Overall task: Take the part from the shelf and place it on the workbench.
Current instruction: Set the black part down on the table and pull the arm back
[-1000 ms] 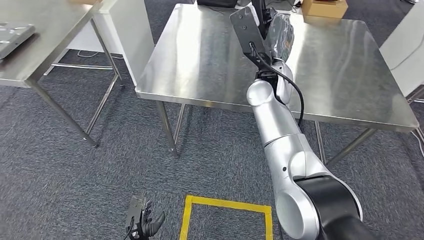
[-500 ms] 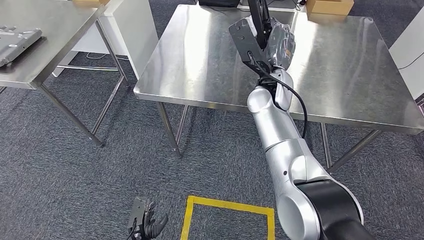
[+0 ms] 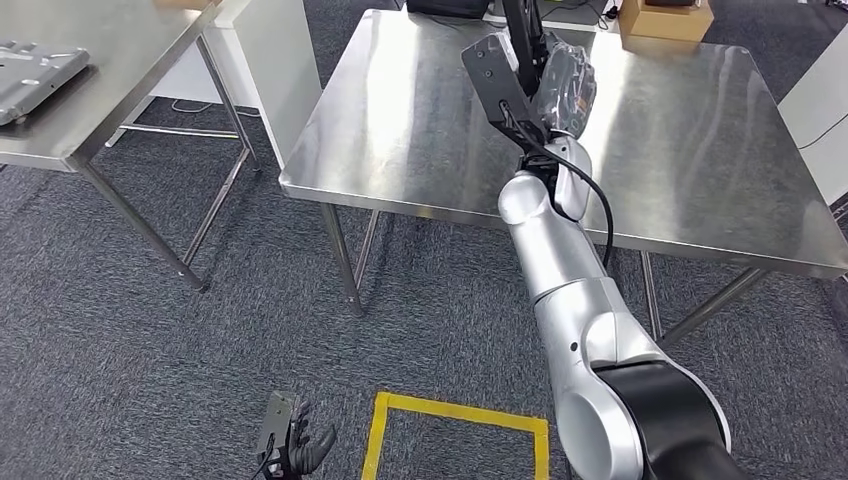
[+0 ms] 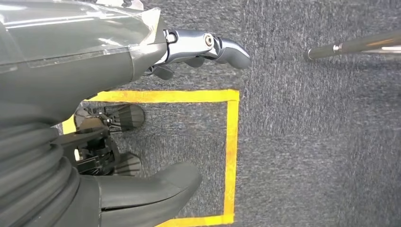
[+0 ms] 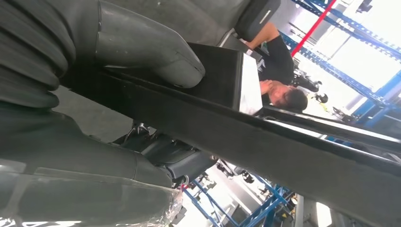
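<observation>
**Black part held above the steel workbench**

Nearest the camera in the head view, the left hand (image 3: 297,447) is seen hanging low over the grey carpeted floor (image 3: 200,340), just beside a square outline of yellow tape (image 3: 455,410). In the left wrist view its fingers (image 4: 208,46) are loosely extended over the carpet with nothing between them, so the hand is released.

Farther out, the silver right arm (image 3: 560,270) is stretched forward and up over the near edge of the square stainless-steel workbench (image 3: 420,120). At its end, the right hand (image 3: 560,85), wrapped in clear plastic film, is closed around the long flat black part (image 3: 522,35), which is held upright and slightly tilted above the tabletop. In the right wrist view the thick grey thumb (image 5: 156,59) is pressed against the dark bar (image 5: 236,127), so the part is firmly grasped. Whether the lower end of the part touches the surface cannot be told.

To the left, a second steel table (image 3: 90,90) is seen, with a flat grey metal tray (image 3: 35,70) lying on it. At the far edge of the workbench, a brown cardboard box (image 3: 665,18) is placed. In the right wrist view, a person in a dark shirt (image 5: 279,71) is visible beyond the part, with blue shelving racks (image 5: 359,42) behind.
</observation>
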